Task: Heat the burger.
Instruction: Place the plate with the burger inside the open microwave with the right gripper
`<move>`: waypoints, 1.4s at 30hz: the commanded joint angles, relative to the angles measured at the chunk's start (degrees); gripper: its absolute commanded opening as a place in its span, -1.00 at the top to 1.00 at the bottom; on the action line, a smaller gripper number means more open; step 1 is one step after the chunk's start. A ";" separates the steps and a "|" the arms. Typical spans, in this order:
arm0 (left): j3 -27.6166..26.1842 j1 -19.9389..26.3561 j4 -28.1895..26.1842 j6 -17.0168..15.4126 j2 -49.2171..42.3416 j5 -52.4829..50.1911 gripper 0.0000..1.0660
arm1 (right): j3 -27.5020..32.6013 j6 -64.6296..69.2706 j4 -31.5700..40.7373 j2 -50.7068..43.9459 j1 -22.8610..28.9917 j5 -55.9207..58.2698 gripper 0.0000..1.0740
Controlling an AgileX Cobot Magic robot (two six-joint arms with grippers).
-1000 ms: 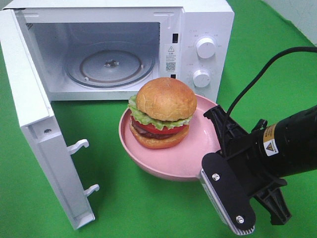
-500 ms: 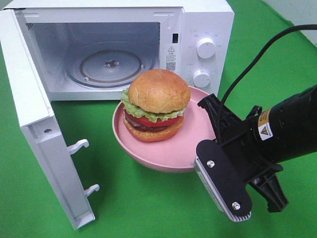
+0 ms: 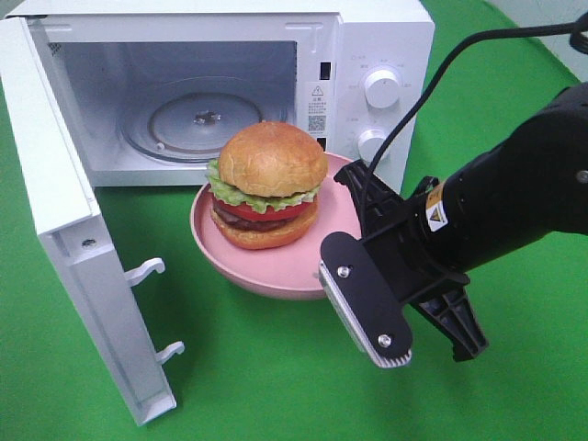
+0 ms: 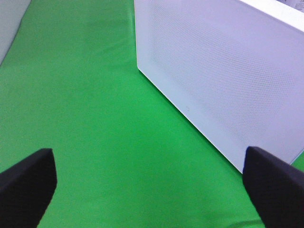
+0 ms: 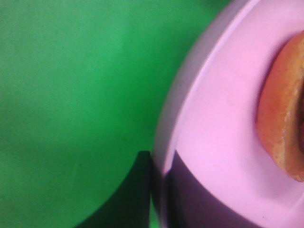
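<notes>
Burger on pink plate; R end effector clenched on its rim; keep level, clear door, centre on turntable

Robot lab tabletop: plain green cloth under a white microwave, cabled black robot arm alongside

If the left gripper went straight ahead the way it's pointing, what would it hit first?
Probably the green cloth: the open left gripper aims down at it, with the white microwave door close alongside; depth is unclear.
</notes>
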 commanded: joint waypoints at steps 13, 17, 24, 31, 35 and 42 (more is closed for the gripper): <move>0.17 0.00 -0.06 -0.17 -0.92 -0.69 -0.87 | -9.74 0.29 -1.83 6.59 -0.06 -3.67 1.00; 0.17 0.00 -0.06 -0.17 -0.92 -0.69 -0.87 | -11.46 1.83 -3.67 7.85 -0.06 -3.61 1.00; 0.17 0.00 -0.06 -0.17 -0.92 -0.69 -0.87 | -14.32 2.58 -5.16 10.31 -0.06 -3.55 1.00; 0.17 0.00 -0.06 -0.17 -0.92 -0.69 -0.87 | -17.76 4.41 -6.99 13.01 0.63 -3.55 1.00; 0.17 0.00 -0.06 -0.17 -0.92 -0.69 -0.87 | -20.40 4.81 -7.39 14.90 0.63 -3.55 1.00; 0.17 0.00 -0.06 -0.17 -0.92 -0.69 -0.87 | -24.06 4.98 -7.28 17.88 0.63 -3.38 1.00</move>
